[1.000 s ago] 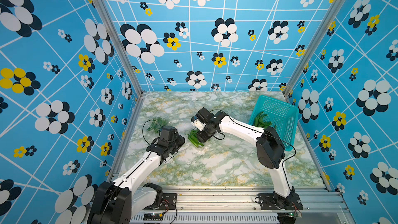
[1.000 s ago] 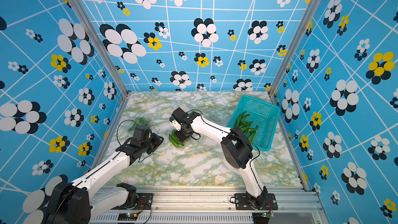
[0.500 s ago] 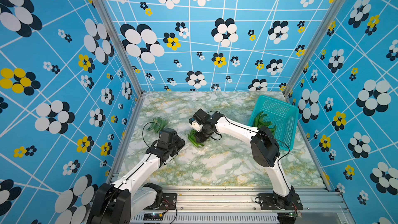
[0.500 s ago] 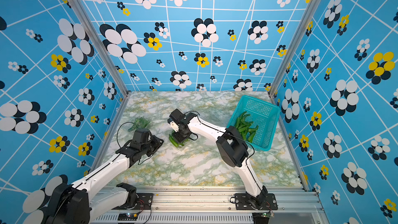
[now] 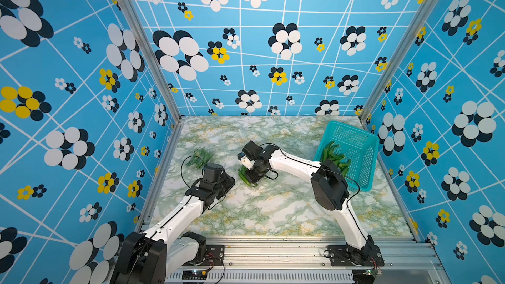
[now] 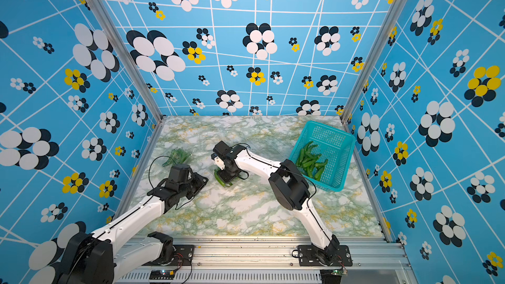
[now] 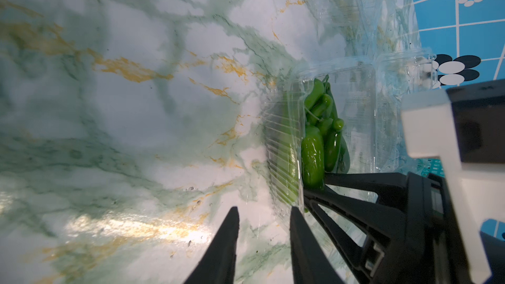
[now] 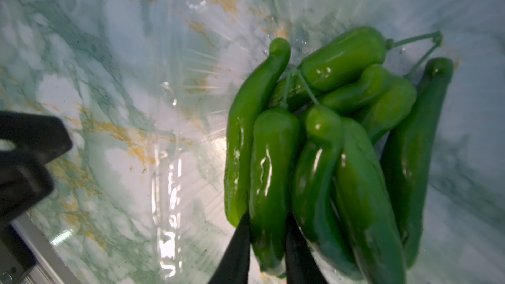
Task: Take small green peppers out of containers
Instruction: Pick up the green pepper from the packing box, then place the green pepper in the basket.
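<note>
- Blue walls printed with white, black and yellow flowers close in a green-veined marble worktop (image 5: 273,209).
- In both top views the right pincer (image 8: 267,218) sits mid-frame and points down into a clear container (image 7: 360,99).
- The right wrist view shows its two black fingers (image 8: 236,255) pressed against either side of one pepper (image 8: 270,159). They are closed on its lower end.
- That pepper is part of a glossy bunch (image 8: 355,137) lying packed together in the container, with thin stems crossing at the far end.
- In a top view the bunch shows as a small green patch (image 5: 244,177) under the right wrist, at the centre of the worktop.
- The left pincer (image 7: 264,210) is low over the worktop, just left of that container in the top views.
- Its fingers stand partly apart with bare marble showing between them, and it holds nothing.
- One left fingertip is just beside the container's ribbed wall.
- A second bunch (image 5: 198,157) lies at the left of the worktop, beyond the left arm. It sits inside clear plastic too faint to trace.
- A teal basket (image 5: 367,168) stands at the right of the frame against the wall and holds a loose heap (image 5: 334,157) of peppers.
- More clear plastic (image 6: 210,132) shows faintly near the back of the worktop.
</note>
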